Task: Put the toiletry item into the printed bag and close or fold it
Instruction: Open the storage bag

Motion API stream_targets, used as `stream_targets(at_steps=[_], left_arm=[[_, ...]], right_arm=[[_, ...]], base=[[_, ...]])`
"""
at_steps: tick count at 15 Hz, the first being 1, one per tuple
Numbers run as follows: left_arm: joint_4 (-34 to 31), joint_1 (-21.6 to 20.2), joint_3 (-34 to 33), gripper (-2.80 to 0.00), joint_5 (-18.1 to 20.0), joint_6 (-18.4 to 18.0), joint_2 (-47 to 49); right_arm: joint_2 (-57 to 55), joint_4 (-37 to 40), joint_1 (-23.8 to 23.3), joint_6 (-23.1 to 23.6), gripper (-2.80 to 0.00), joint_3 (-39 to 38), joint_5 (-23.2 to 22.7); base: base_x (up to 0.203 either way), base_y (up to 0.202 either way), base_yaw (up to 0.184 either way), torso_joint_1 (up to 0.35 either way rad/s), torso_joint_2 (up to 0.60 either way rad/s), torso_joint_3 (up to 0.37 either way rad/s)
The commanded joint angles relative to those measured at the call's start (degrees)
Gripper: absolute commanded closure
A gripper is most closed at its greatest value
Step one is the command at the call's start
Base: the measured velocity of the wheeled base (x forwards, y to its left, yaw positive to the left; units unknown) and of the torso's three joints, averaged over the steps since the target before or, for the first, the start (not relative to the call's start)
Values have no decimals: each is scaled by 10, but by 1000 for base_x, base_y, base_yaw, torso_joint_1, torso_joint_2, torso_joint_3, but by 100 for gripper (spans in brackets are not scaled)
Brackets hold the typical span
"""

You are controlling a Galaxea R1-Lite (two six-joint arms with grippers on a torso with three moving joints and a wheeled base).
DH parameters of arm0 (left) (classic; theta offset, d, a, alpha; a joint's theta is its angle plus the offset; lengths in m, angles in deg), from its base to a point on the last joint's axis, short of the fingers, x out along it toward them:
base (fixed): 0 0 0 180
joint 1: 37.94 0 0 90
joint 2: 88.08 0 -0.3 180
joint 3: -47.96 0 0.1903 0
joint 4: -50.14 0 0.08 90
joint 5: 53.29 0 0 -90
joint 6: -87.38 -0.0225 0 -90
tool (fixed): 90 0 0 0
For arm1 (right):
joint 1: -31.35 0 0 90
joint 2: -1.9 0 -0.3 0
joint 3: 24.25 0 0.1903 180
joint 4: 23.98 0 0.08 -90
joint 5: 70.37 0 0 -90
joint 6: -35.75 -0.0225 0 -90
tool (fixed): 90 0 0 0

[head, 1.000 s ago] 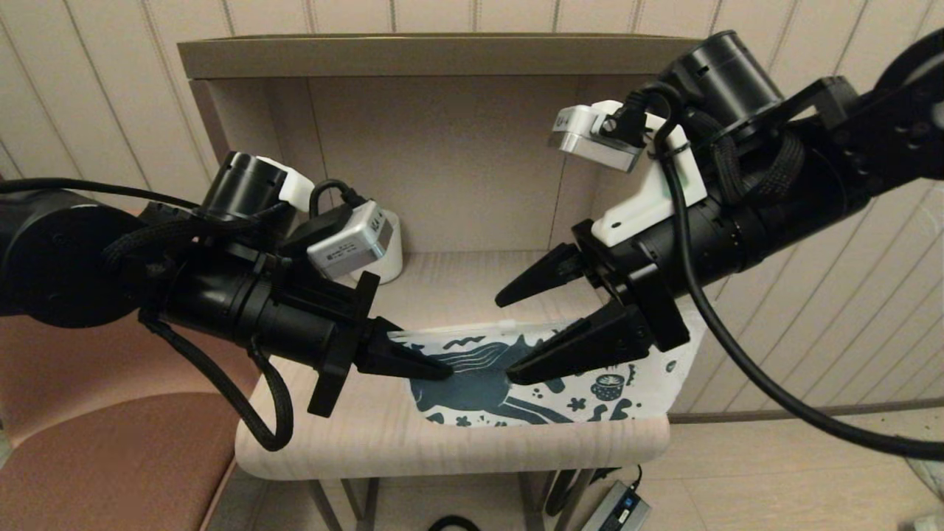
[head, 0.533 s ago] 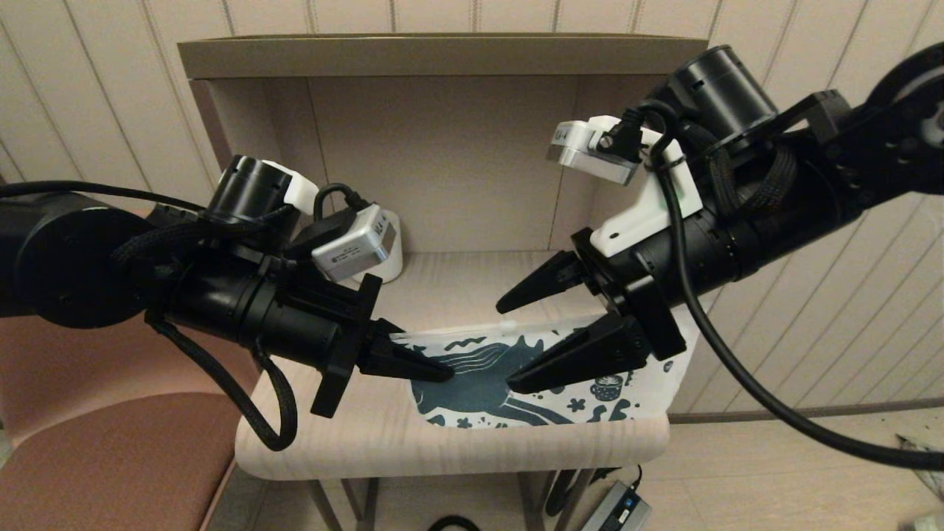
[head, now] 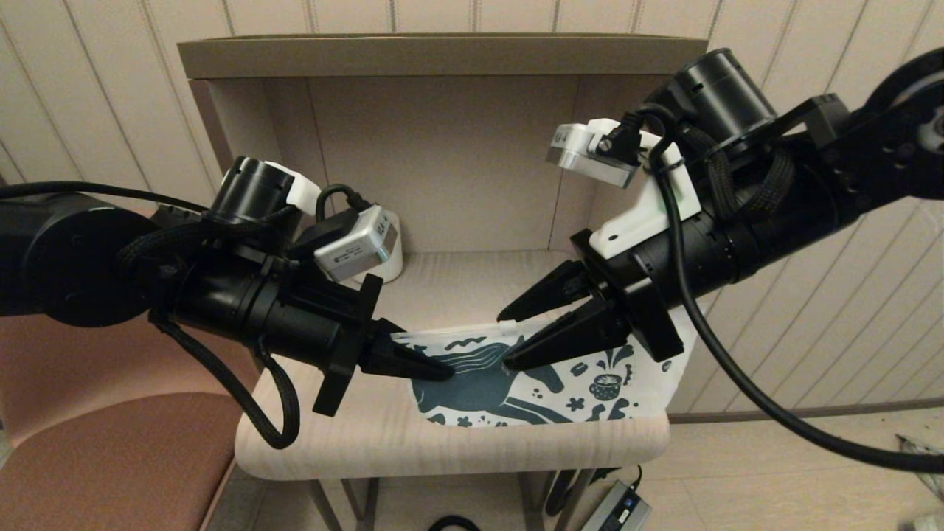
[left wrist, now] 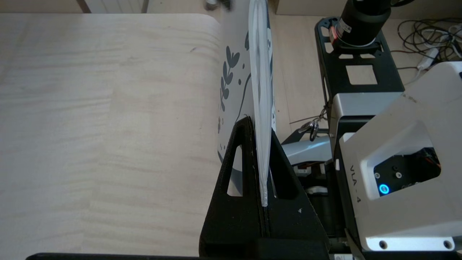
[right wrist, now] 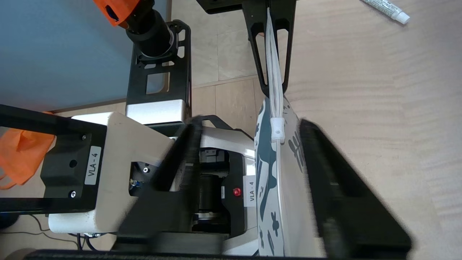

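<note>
The printed bag (head: pixel 590 383) stands on edge at the front of the wooden shelf (head: pixel 442 442), its zip edge up. My left gripper (head: pixel 441 371) is shut on the left end of that zip edge (left wrist: pixel 262 173). My right gripper (head: pixel 507 341) is open, one finger on each side of the bag's top edge, close to the white zip slider (right wrist: pixel 277 130). In the right wrist view the toiletry item (right wrist: pixel 386 8), a slim white tube, lies on the shelf beyond the bag. The head view does not show the tube.
A white ribbed mug (head: pixel 389 254) stands at the back left of the shelf, behind my left wrist. The cubby's back wall (head: pixel 442 162) and side walls close in the space. A brown chair seat (head: pixel 110 457) lies to the left.
My right gripper's fingers have narrowed around the bag's top edge and shifted slightly. The left gripper has kept its hold and barely moved.
</note>
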Motion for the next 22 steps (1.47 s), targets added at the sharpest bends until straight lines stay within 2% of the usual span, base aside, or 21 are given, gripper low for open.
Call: stream_targets(at_steps=[1,13,22], left_arm=[[-1,0,1,0,3,-2,2],[-1,-8,2,0,3,-3,0],[24,-9,-6,0,4,-1,1]], right_arm=[[3,3,0,2,0,-1,-3],[32,1,-11,2,0,-30,-3],[100,-59,-85,3,0,-164,-5]], base=[[0,0,0,0,0,0],[0,0,0,0,0,0],[0,0,0,0,0,0]])
